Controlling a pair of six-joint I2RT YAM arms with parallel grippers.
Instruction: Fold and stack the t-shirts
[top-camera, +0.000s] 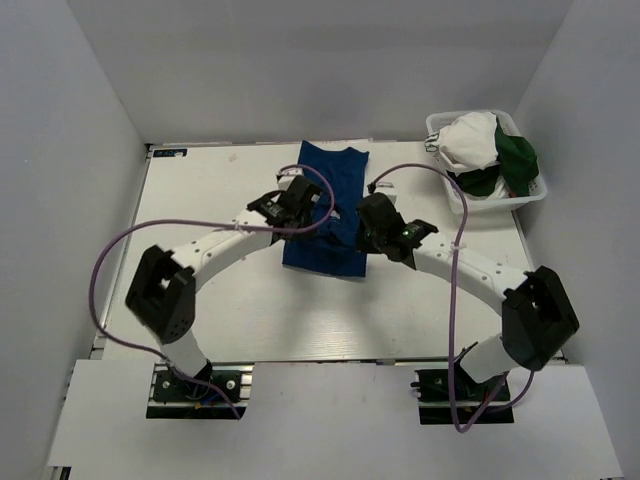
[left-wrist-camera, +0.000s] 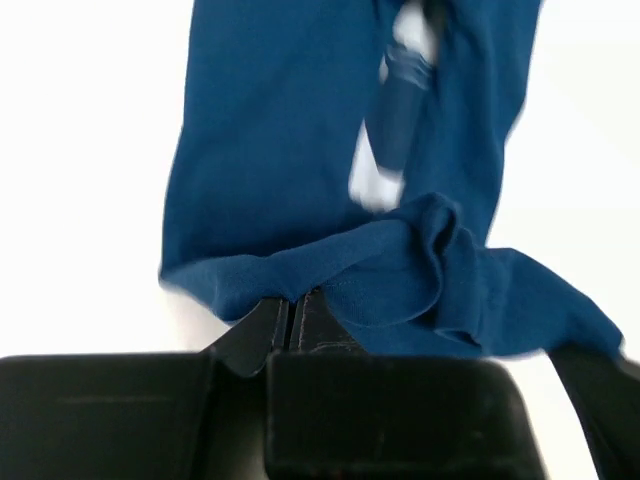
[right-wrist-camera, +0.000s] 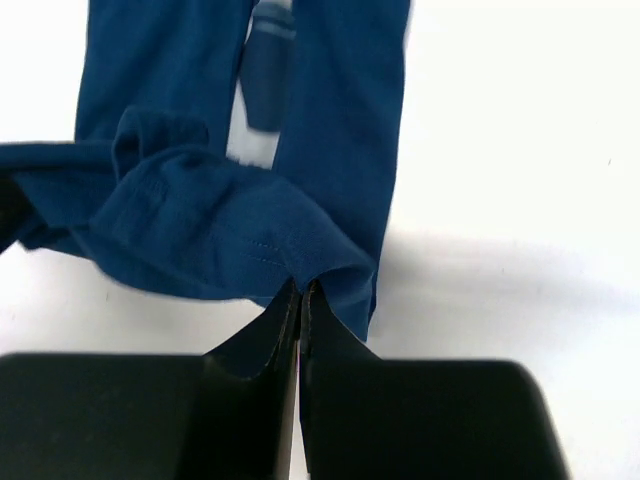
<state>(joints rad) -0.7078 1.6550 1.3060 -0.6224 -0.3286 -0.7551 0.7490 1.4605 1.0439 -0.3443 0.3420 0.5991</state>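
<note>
The royal blue t-shirt (top-camera: 328, 215) lies as a long narrow strip at the table's middle back. My left gripper (top-camera: 300, 205) is shut on its left hem edge, which bunches at the fingertips in the left wrist view (left-wrist-camera: 292, 300). My right gripper (top-camera: 366, 228) is shut on the right hem edge, pinched at the tips in the right wrist view (right-wrist-camera: 300, 287). Both hold the near hem lifted above the strip. A bit of white print shows in the left wrist view (left-wrist-camera: 385, 150). White t-shirts (top-camera: 470, 142) and a dark green t-shirt (top-camera: 518, 160) sit in the basket.
The white mesh basket (top-camera: 532, 196) stands at the back right, on the table's corner. Purple cables (top-camera: 110, 262) loop beside both arms. White walls close in on the left, back and right.
</note>
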